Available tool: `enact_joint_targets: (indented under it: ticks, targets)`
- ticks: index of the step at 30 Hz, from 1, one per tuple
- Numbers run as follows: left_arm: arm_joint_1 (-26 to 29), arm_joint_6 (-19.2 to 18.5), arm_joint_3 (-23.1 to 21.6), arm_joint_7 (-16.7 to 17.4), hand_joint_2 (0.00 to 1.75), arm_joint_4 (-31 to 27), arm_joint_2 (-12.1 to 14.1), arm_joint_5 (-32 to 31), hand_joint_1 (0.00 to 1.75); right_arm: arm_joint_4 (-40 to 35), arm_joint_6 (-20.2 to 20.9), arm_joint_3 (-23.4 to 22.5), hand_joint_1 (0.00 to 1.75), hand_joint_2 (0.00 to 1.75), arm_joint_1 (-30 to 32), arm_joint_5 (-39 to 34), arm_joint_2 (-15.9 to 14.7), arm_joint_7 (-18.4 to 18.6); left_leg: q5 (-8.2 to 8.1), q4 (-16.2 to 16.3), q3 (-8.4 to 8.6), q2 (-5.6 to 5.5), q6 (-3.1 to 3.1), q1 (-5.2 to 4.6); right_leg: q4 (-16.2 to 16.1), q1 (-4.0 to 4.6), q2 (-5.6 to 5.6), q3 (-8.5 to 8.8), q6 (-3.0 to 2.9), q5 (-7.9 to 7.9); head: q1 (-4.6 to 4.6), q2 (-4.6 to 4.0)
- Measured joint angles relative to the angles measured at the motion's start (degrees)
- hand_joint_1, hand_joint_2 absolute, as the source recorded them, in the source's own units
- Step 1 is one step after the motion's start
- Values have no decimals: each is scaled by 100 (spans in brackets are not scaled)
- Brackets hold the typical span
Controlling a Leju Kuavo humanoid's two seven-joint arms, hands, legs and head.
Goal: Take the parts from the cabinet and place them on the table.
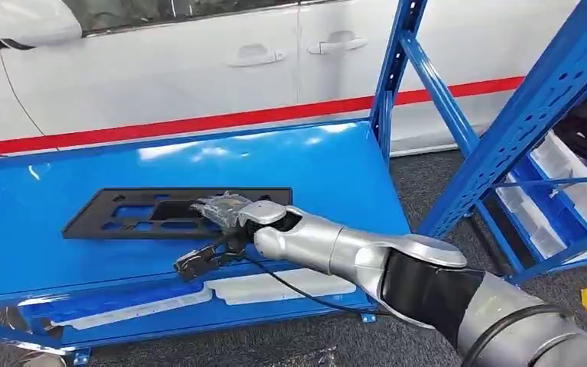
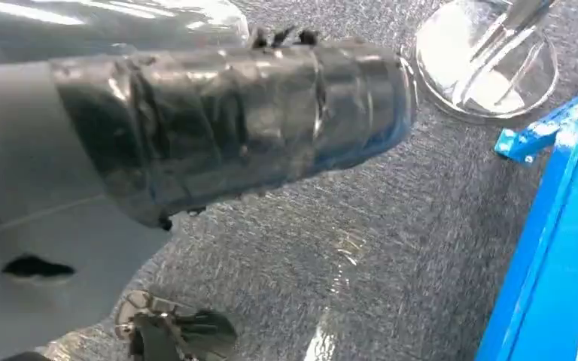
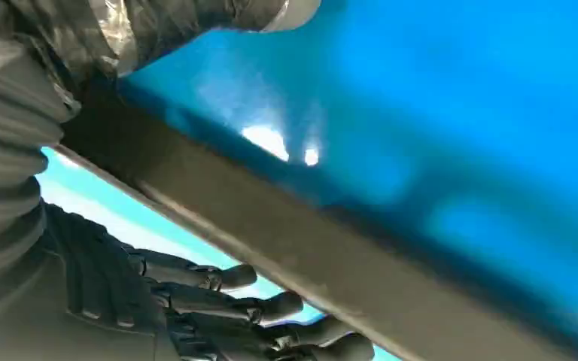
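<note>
A flat black plastic part (image 1: 168, 212), a long frame with rectangular openings, lies flat on the glossy blue counter (image 1: 61, 183), towards its middle and slightly left. The robot's right hand (image 1: 233, 212) rests at the part's right end, reaching in from the near right on a silver arm. In the right wrist view the dark fingers (image 3: 271, 308) curl along one side of the part's edge (image 3: 271, 248) while the thumb side sits on the other, so the hand appears clamped on the part, though how firmly cannot be told.

The part still lies on the counter, so the step in hand is likely the grasp and pick-up. To do it well, the fingers should spread fully before the arm lifts, and the hand should rise straight up so it does not drag the frame across the slick surface.

The left hand (image 2: 226, 120), wrapped in dark tape, hangs over grey carpet; whether its fingers are apart or together cannot be told.

Beyond the counter stands a white car (image 1: 199, 69) with a red stripe. To the right is a blue shelving rack (image 1: 535, 99).
</note>
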Motion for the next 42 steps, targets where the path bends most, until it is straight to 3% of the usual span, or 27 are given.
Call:
enact_joint_targets:
  ticks: [1, 2, 4, 6, 9, 10, 11, 12, 14, 15, 16, 17, 19, 20, 21, 24, 26, 27, 29, 30, 31, 32, 35, 36, 39, 41, 42]
  targets:
    - [15, 2, -2, 15, 0, 0, 0, 17, 0, 51, -101, -2, 0, 175, 13, 73, -2, 60, 89, -22, 1, 0, 1, 6, 1, -3, 3, 3, 0, -1, 2, 0]
    - [21, 2, -4, 22, 0, 0, 2, 22, 0, 81, -176, -2, 0, 175, 10, 132, -2, 110, 282, -285, 120, 0, 8, 10, 4, -9, 12, 5, 2, -2, 0, 0]
    - [11, 4, -9, 26, 0, 0, 11, 33, 0, 131, -263, -2, 0, 175, -1, 208, -2, 188, 816, -1353, 651, 1, 47, 12, 3, -22, 28, 37, 19, -13, 2, 0]
    - [0, 4, -22, 26, 0, 0, 9, 35, 0, 179, -298, -2, 0, 175, -7, 217, -4, 212, 752, -1746, 858, -7, 70, -42, 3, 20, 40, 28, 74, -15, 0, 0]
    - [9, 4, -55, 28, 0, 0, 11, 44, 0, 232, -311, -2, 0, 175, -10, 221, -4, 223, 774, -1732, 844, -14, 138, -52, -96, 6, 46, 65, 180, 42, 7, 0]
    - [8, 4, -68, 30, 0, 0, 11, 44, 0, 247, -318, -2, 152, 175, -12, 236, -6, 240, 820, -1824, 880, -5, 204, -2, -96, 31, 44, 70, 223, 19, 9, 0]
    - [4, 4, -90, 28, 0, 0, 7, 44, 0, 276, -328, -2, 175, 175, -9, 278, -18, 280, 850, -1866, 908, 8, 244, 4, 14, 16, 35, 9, 234, -79, 7, 0]
    - [1, 4, -105, 28, 0, 0, 7, 46, 0, 300, -346, -2, 175, 175, -7, 315, -26, 339, 862, -1872, 902, 11, 286, 5, 294, 28, 32, -111, 238, -266, 13, 0]
    - [3, 2, -118, 31, 0, 0, 20, 72, 0, 357, -401, -2, 175, 175, 23, 346, -48, 442, 861, -1871, 890, 14, 299, -18, 1217, 29, 32, -534, 249, -685, 9, 0]
    - [6, -4, -124, 31, 0, 0, 20, 83, 0, 376, -424, -2, 175, 175, 55, 363, -55, 453, 858, -1866, 887, 13, 305, -28, 1553, 30, 32, -695, 254, -779, 7, 0]
    - [13, -39, -129, 28, 0, 0, 20, 87, 0, 389, -466, -2, 175, 175, 69, 383, -63, 453, 856, -1859, 888, 11, 308, -31, 1631, 30, 32, -736, 254, -737, 9, 0]
    - [20, -121, -129, 11, 0, 0, 20, 116, 0, 396, -512, -6, 175, 175, 67, 383, -72, 451, 849, -1849, 893, 7, 313, -31, 1442, 31, 32, -643, 246, -569, 11, 0]
    - [31, -410, -131, -92, 0, 0, 20, 247, 0, 396, -590, -39, 175, 175, 60, 409, -72, 422, 821, -1805, 904, -5, 292, -30, 468, 29, 29, -167, 208, -59, 11, 0]
    - [34, -566, -131, -148, 0, 0, 20, 308, 0, 394, -636, -65, 175, 175, 55, 409, -72, 401, 794, -1766, 894, -6, 275, -29, 41, 32, 26, 21, 175, 32, 9, 0]
    - [31, -671, -131, -201, 175, 0, 20, 356, 0, 380, -678, -83, 175, 175, 45, 407, -66, 352, 768, -1706, 854, -11, 235, -87, -61, 65, 30, 107, 170, -38, 11, 0]
    - [44, -811, -131, -300, 175, 0, 37, 459, 0, 276, -814, -153, 175, 175, 58, 318, -52, 215, 804, -1745, 860, -10, 174, -52, -43, 85, 37, 76, 110, -7, 7, 0]
    - [57, -835, -129, -332, 175, 0, 70, 514, 0, 151, -910, -219, 175, 175, 54, 158, -39, 99, 713, -1657, 819, -9, 109, -37, -109, 25, 12, 117, 44, 35, 7, 0]
    - [65, -844, -129, -354, 175, 0, 68, 522, 0, 86, -945, -280, 175, 175, 53, 75, -37, 77, 520, -1395, 710, 0, 65, -36, -117, 9, 6, 117, 11, 43, -4, 0]
    - [79, -865, -129, -391, 175, 0, 70, 579, 0, -80, -1015, -328, 175, 175, 60, -58, -37, 29, 125, -545, 336, 0, 2, 9, -117, 13, 7, 110, -3, 46, 0, 0]
    - [87, -877, -129, -404, 175, 0, 74, 597, 0, -174, -1045, -350, 175, 175, 71, -120, -37, 7, 1, -171, 162, 1, -21, 18, -116, 13, 10, 110, -3, 45, 0, 0]
    - [100, -898, -131, -418, 175, 0, 76, 623, 0, -265, -1069, -376, 175, 175, 84, -170, -37, -17, 6, 15, 65, 1, -33, 24, -115, 11, 19, 113, -3, 45, 0, 0]
    - [109, -924, -131, -437, 175, 0, 85, 623, 0, -356, -1089, -391, 175, 175, 92, -222, -35, -37, 158, -124, 115, 1, -37, 29, -115, 7, 26, 118, -2, 45, 0, 0]
    - [107, -953, -131, -487, 175, 0, 105, 623, 0, -609, -1150, -456, 175, 175, 95, -327, -35, -120, 886, -1522, 767, 4, -3, 39, -113, -5, 43, 134, 17, 33, 0, 0]
    - [103, -951, -131, -498, 175, 0, 105, 634, 0, -693, -1201, -483, 175, 175, 95, -395, -37, -177, 799, -1729, 881, -1, 11, 11, -114, 27, 50, 121, 49, 31, 0, 0]
    - [117, -929, -135, -525, 175, 0, 107, 702, 0, -971, -1334, -540, 175, 175, 112, -590, -37, -330, 811, -1774, 855, -13, 82, -27, -154, 22, 59, 82, 146, 77, 4, 0]
    - [118, -925, -140, -536, 175, 0, 107, 699, 0, -1084, -1349, -553, 175, 175, 118, -634, -39, -349, 876, -1888, 890, -2, 175, 15, -168, 51, 71, 90, 220, 63, 7, 0]
    - [111, -925, -144, -546, 175, 0, 105, 699, 0, -1150, -1364, -575, 175, 175, 128, -653, -46, -378, 909, -1943, 919, 6, 230, 22, -38, 33, 51, 23, 230, -61, 9, -2]
